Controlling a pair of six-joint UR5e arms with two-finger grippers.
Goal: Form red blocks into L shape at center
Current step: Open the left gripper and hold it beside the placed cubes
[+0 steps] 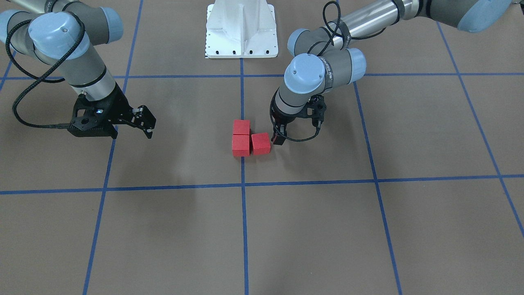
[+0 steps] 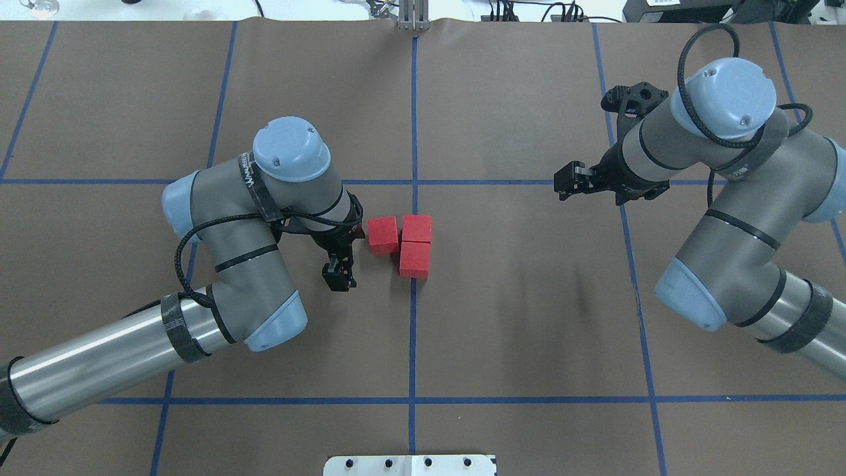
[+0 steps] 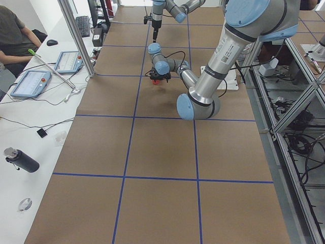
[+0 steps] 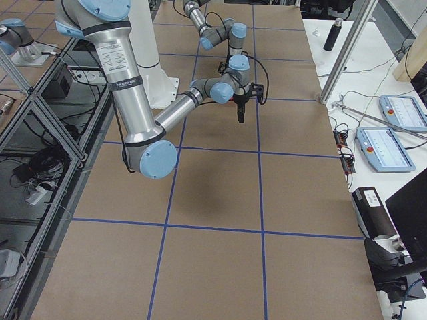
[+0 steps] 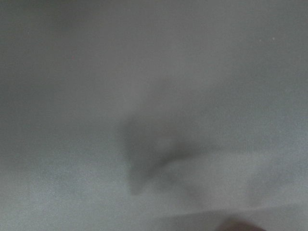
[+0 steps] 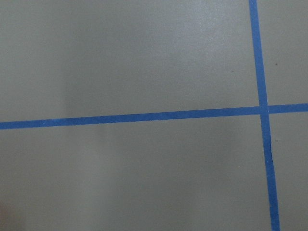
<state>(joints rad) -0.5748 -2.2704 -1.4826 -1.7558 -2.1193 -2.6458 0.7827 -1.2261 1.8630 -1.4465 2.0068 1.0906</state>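
Three red blocks lie together at the table's centre, on the blue grid line. Two of them [image 1: 241,127] [image 1: 241,146] form a straight pair. The third [image 1: 260,143] sits slightly skewed beside one end, so they make a rough L; they also show in the overhead view [image 2: 416,229] [image 2: 414,259] [image 2: 383,235]. My left gripper [image 1: 279,138] points down at table height, right beside the skewed block's outer face; its fingers are open and hold nothing. My right gripper [image 1: 146,123] hangs open and empty, far from the blocks. The left wrist view is a grey blur.
The white robot base [image 1: 241,28] stands at the table's edge behind the blocks. Blue tape lines [image 6: 130,117] grid the brown table. A person [image 3: 15,30] sits at a side bench with tablets [image 3: 31,83] off the table.
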